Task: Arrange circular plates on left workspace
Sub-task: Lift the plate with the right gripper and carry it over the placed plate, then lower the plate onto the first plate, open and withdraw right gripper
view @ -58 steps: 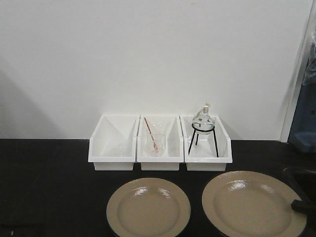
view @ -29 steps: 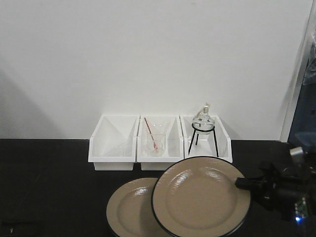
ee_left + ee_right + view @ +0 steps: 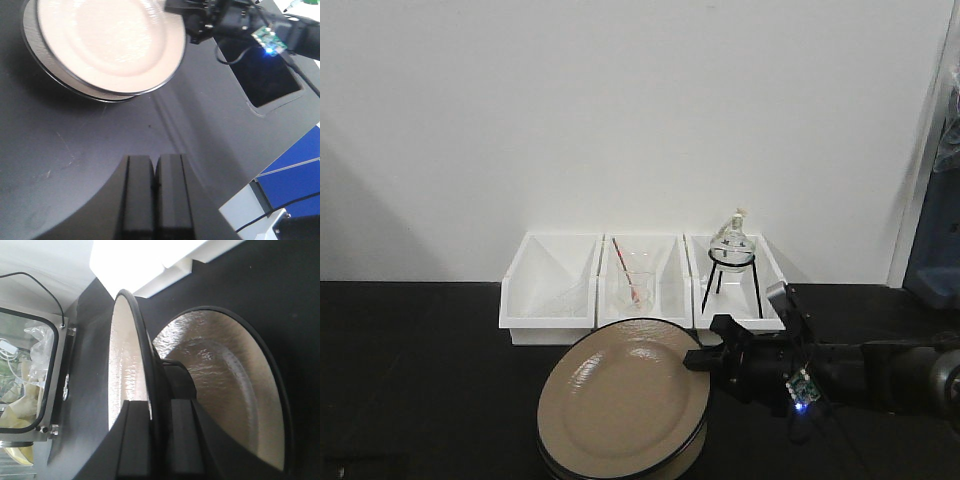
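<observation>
Two beige circular plates with dark rims are stacked on the black countertop (image 3: pixel 420 380) in front of the bins. The upper plate (image 3: pixel 620 400) is tilted, and my right gripper (image 3: pixel 705 358) is shut on its right rim. Only a sliver of the lower plate (image 3: pixel 682 460) shows beneath it. In the right wrist view the held plate (image 3: pixel 127 340) stands edge-on in my right gripper (image 3: pixel 159 402), with the lower plate (image 3: pixel 225 390) behind it. My left gripper (image 3: pixel 155 170) is shut and empty over bare countertop, well short of the stacked plates (image 3: pixel 110 45).
Three white bins (image 3: pixel 550 290) stand in a row against the wall. The middle one holds a beaker with a red rod (image 3: pixel 635 290), and the right one a glass flask on a black tripod (image 3: pixel 732 245). A recessed sink (image 3: pixel 265 75) lies right of the plates.
My right gripper has lifted the right-hand plate and carried it left, over the other plate. The right arm now reaches in across the front of the right bin.
</observation>
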